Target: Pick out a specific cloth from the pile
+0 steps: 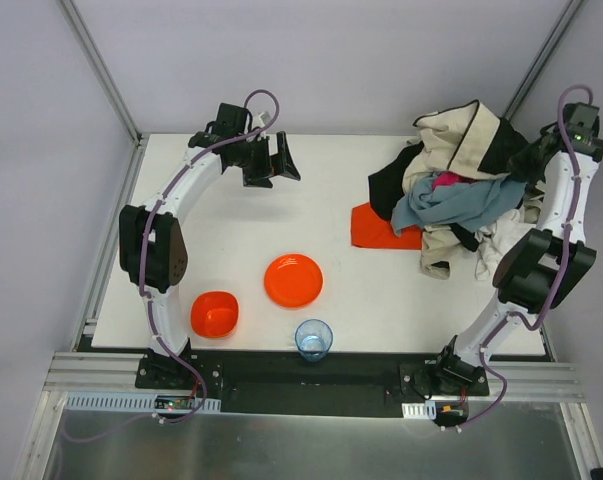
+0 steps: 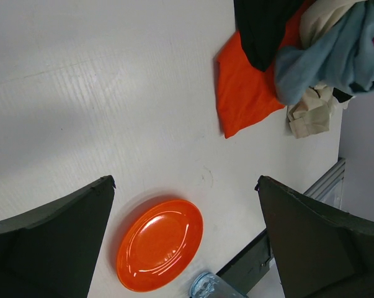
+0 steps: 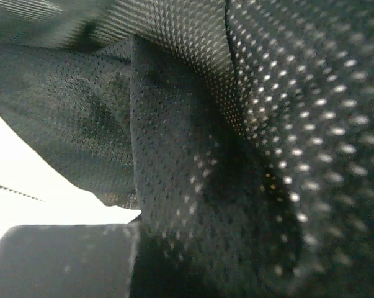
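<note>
My left jaws are spread wide with nothing between them. In the left wrist view the two dark fingers [image 2: 50, 248] frame bare tabletop [image 2: 81, 93] and hang above it without touching anything. From overhead, that arm reaches to the far left part of the tabletop [image 1: 321, 180], well apart from the fabrics.

My right jaws are up above the right side of the pile [image 1: 461, 190]. The right wrist camera shows almost only black mesh fabric [image 3: 193, 155] pressed close to the lens, with one blurred finger [image 3: 62, 264] at the bottom left. I cannot tell how far those jaws are open, or whether they have hold of anything.

The cloth [image 1: 376, 228] I am after is the orange-red piece at the left near edge of the pile. It lies flat on the tabletop, with its right part tucked under black fabric and a blue-grey cloth [image 1: 451, 205]. Through the left wrist camera the cloth [image 2: 245, 93] shows as a smooth orange corner sticking out from the pile [image 2: 335, 56]. No finger is visibly on it.

Cream fabric [image 1: 461, 140] tops the pile, and a small pink patch [image 1: 446, 181] shows near its middle.

Nearer to me, an orange plate [image 1: 293, 280] sits mid-table, and the left wrist view also shows the plate [image 2: 160, 244]. An orange bowl [image 1: 214, 313] sits to its left. A clear blue cup [image 1: 314, 338] stands at the near edge.
</note>
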Robot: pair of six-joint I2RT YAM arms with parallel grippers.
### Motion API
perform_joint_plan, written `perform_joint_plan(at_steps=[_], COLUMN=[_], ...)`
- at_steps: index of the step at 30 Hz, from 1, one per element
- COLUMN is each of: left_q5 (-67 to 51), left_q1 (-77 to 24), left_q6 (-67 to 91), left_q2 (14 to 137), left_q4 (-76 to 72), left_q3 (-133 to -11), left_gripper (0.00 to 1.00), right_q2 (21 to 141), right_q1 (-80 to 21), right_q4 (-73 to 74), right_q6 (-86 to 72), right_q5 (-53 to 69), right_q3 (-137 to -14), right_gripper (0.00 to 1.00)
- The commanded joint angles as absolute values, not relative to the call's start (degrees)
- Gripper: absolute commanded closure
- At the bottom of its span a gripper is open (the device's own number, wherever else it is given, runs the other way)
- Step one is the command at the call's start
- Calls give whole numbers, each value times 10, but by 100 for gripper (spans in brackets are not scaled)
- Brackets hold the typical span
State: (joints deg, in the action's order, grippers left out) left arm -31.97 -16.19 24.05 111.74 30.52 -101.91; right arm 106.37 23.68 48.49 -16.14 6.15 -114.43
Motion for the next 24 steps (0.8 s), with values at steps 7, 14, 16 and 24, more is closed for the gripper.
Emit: perform_joint_plan(at_steps=[7, 14, 16, 24], left_q5=[-339, -333, -336, -339], left_q1=[-172, -176, -176, -177], left_q6=[252, 252, 252, 246], left_q2=[1126, 1114, 1117, 1123], left_q4=[299, 299, 299, 300], left_q3=[-1054, -1045, -1042, -1047], left_gripper=[1, 1, 1, 1], right_q2=[1118, 1129, 1109, 1011], right_q1=[207, 205, 204, 185], right_q4=[522, 526, 524, 549], right_q6=[-143, -108, -97, -69], right_q5=[4, 17, 34, 31], right_q3=[-941, -933, -938, -936], right_gripper=[99, 79, 54, 6])
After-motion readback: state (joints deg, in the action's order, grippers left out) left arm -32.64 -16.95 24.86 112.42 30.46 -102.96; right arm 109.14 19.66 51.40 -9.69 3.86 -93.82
